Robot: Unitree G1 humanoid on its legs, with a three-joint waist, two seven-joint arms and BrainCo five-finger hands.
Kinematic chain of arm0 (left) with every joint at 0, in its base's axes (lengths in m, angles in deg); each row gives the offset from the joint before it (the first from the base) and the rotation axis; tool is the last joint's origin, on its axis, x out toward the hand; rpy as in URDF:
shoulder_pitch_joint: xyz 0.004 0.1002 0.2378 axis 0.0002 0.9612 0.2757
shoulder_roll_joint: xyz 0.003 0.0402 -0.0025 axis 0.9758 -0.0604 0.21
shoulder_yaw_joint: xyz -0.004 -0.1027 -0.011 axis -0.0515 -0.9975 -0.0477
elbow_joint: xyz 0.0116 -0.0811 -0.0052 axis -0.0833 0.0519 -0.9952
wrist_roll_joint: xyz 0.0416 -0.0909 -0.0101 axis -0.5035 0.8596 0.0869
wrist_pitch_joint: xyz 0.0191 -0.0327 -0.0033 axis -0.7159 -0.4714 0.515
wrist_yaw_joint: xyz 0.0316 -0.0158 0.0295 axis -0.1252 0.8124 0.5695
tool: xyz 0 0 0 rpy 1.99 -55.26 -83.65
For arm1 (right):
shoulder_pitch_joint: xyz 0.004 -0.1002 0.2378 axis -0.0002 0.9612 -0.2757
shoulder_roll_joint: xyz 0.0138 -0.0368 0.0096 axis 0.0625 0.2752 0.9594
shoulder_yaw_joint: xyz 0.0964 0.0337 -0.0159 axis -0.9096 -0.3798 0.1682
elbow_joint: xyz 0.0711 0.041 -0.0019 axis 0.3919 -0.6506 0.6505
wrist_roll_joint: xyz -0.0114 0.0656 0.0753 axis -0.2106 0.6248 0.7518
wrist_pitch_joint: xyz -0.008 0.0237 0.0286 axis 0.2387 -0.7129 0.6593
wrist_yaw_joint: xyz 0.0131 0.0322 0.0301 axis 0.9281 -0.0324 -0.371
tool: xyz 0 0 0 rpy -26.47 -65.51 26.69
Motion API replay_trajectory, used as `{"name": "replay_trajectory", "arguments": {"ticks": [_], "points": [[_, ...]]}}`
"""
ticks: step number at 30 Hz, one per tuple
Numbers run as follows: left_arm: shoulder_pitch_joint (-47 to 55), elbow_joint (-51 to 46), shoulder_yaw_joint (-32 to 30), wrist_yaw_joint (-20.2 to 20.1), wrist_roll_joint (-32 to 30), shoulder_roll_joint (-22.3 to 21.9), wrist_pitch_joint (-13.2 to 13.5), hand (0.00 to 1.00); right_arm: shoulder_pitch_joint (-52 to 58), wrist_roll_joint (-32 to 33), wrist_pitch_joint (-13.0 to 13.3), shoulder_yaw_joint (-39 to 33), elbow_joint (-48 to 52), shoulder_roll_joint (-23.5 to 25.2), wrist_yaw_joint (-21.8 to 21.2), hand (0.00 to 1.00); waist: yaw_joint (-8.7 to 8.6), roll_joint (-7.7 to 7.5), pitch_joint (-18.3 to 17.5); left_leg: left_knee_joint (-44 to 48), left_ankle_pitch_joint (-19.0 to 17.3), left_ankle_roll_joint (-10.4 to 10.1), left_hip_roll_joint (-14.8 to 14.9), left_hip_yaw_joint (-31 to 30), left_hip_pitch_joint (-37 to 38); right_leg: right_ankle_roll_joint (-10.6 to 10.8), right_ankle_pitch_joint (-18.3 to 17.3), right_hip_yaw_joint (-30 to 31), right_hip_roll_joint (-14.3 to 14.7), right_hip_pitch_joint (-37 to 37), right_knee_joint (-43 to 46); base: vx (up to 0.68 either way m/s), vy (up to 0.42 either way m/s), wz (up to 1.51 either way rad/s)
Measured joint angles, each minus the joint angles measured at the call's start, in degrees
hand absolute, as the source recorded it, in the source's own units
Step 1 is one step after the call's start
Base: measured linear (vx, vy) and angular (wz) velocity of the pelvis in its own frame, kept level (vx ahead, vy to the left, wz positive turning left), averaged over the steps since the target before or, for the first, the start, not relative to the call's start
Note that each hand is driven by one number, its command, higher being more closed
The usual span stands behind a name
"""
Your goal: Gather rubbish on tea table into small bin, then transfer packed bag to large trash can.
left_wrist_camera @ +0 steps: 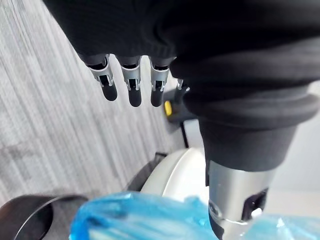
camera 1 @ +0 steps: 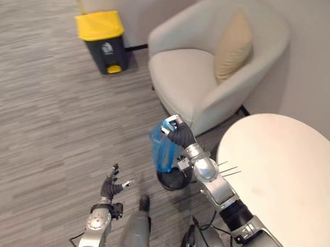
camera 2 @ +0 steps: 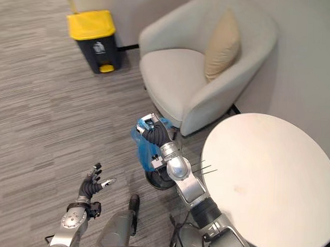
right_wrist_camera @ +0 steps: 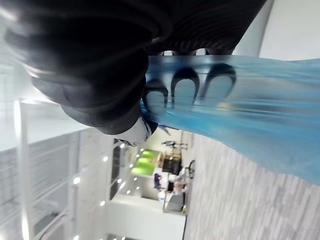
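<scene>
A filled blue plastic bag (camera 1: 163, 150) hangs above the small dark bin (camera 1: 173, 180) on the floor. My right hand (camera 1: 174, 132) is shut on the bag's top, its fingers (right_wrist_camera: 185, 90) curled into the blue film. The bag (camera 2: 145, 147) hangs clear of the bin's rim. The large trash can (camera 1: 103, 40), dark grey with a yellow lid, stands far off by the wall. My left hand (camera 1: 113, 188) hovers low over the floor left of the bin, its fingers (left_wrist_camera: 131, 85) straight and holding nothing. The round white tea table (camera 1: 282, 182) is at the right.
A cream armchair (camera 1: 210, 71) with a tan cushion (camera 1: 235, 47) stands behind the bin, between the tea table and the trash can. Grey striped carpet (camera 1: 51, 125) stretches open from the bin toward the trash can.
</scene>
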Motion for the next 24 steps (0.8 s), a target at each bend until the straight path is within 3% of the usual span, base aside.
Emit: {"name": "replay_trajectory", "arguments": {"ticks": [2,3,4,6,8,10,13,14,20,24], "points": [[1.23,-3.09,0.92,-0.08,0.04,-0.32,-0.03,0.0,-4.16,0.47,0.02,-1.44,-0.19,-3.45,0.13,1.0,0.0,1.26,-0.34,-5.62,0.5,0.12,1.09,-3.19,-1.5,-1.56,1.66,-2.74,1.38,-2.72,-0.4,-0.25,-0.098,0.54],[1.22,-3.77,1.45,-0.06,0.09,-0.33,-0.02,0.0,-5.47,0.7,0.02,-1.85,-0.7,-4.28,0.3,1.0,0.02,1.63,-0.28,-7.49,-0.57,-1.14,1.49,-3.53,-1.31,-1.91,2.07,-3.39,1.75,-3.02,-0.57,-0.14,-0.075,0.53],[0.68,-4.41,2.72,-0.06,0.16,-0.34,-0.01,0.0,-8.4,1.39,0.01,-2.34,-2.6,-5.62,0.79,1.0,0.08,1.85,-0.23,-8.71,-3.31,-2.58,2.22,-1.83,-1.78,-3.31,4.01,-4.99,1.65,-3.52,-2.36,-0.19,-0.073,0.46],[-0.79,-5.48,4.87,-0.41,0.15,-0.36,-0.02,0.0,-10.49,2.26,-0.05,-4.03,-3.66,-6.59,1.19,1.0,-0.27,1.65,-0.15,-3.54,-2.95,-1.78,0.85,2.42,-4.37,-4.14,6.14,-6.96,-0.46,-3.84,-4.44,-0.14,-0.02,0.57],[-1.02,-8.63,6.08,-1.22,0.0,-0.35,0.06,0.0,-10.52,3.61,-0.08,-4.42,-4.17,-6.63,1.14,1.0,-1.55,1.71,-0.34,4.32,-3.19,-1.45,-0.99,5.74,-3.23,-3.82,7.61,-7.86,-2.79,-3.33,-5.85,-0.06,0.009,0.44],[-1.31,-11.33,6.34,-1.28,-0.41,-0.33,1.94,0.0,-10.38,5.03,-0.08,-2.98,-4.54,-7.2,0.89,1.0,-1.77,2.26,-0.66,10.26,-6.31,0.82,0.1,7.78,1.33,-3.24,9.27,-7.99,-3.19,-2.15,-8.11,-0.03,0.077,0.13],[-4.06,-11.45,8.6,-1.29,-0.89,-0.22,2.56,0.0,-10.35,6.19,-0.15,-3.09,-4.54,-7.5,0.32,1.0,-3.65,3.07,-1.18,0.4,-5.94,-0.7,0.9,9.39,7.79,-1.85,12.6,-9.86,-2.24,0.0,-12.63,-0.02,0.133,0.26],[-4.79,-11.35,10.19,-1.24,-1.37,0.22,2.47,0.0,-10.35,6.3,-0.16,-3.33,-4.51,-7.19,-0.22,1.0,-4.6,2.67,-1.48,-3.25,-3.84,-1.32,0.37,8.87,8.93,-1.19,14.51,-10.25,-2.07,0.91,-15.22,-0.02,0.156,0.25],[-9.6,-11.33,15.82,-0.74,-10.26,0.5,2.05,0.0,-9.56,7.6,-0.19,-3.62,-2.33,-4.37,-1.73,1.0,-4.83,2.25,-3.08,-10.94,0.53,0.1,-1.84,8.77,12.88,1.35,18.48,-10.02,-2.03,4.89,-22.55,-0.05,0.122,0.11],[-12.63,-10.01,16.79,0.37,-13.45,-0.73,1.11,0.0,-7.74,9.21,-0.14,-2.34,4.88,-3.09,-3.55,1.0,-5.25,2.23,-4.27,-11.65,1.05,0.05,-1.9,8.9,13.77,1.33,19.59,-9.37,-1.73,5.62,-23.61,-0.05,0.047,-0.06]]}}
